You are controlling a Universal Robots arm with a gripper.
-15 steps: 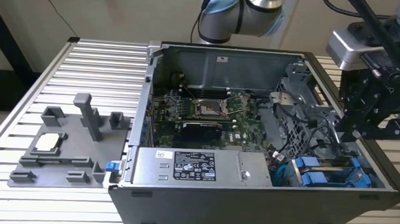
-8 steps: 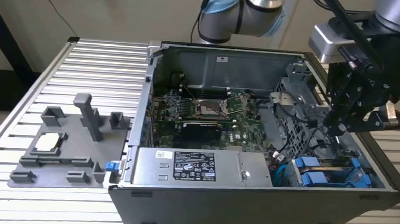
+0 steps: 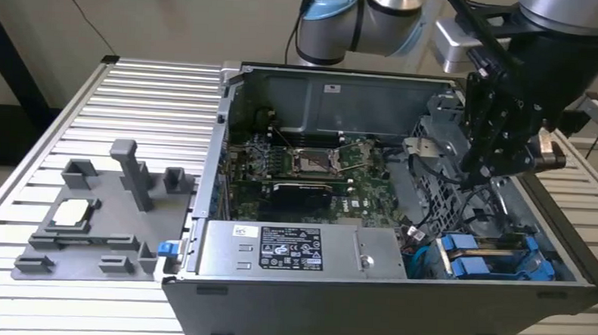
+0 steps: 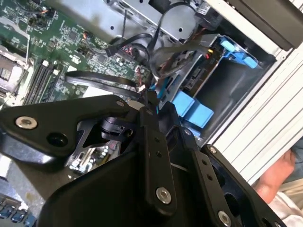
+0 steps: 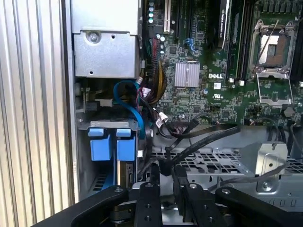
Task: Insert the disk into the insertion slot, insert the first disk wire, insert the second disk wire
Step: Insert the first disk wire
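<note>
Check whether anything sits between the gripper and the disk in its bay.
Yes. In the first wrist view, a bundle of black cables hangs beside the disk's blue carrier, between it and the gripper. A blue cable curls there too.

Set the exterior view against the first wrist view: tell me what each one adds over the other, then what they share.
The exterior view adds the grey fixture tray beside the open computer case, and the arm's upper joints. The first wrist view adds the silver finned heatsink on the motherboard. Both share the empty processor socket, the blue drive carriers, the slatted table and the gripper.
</note>
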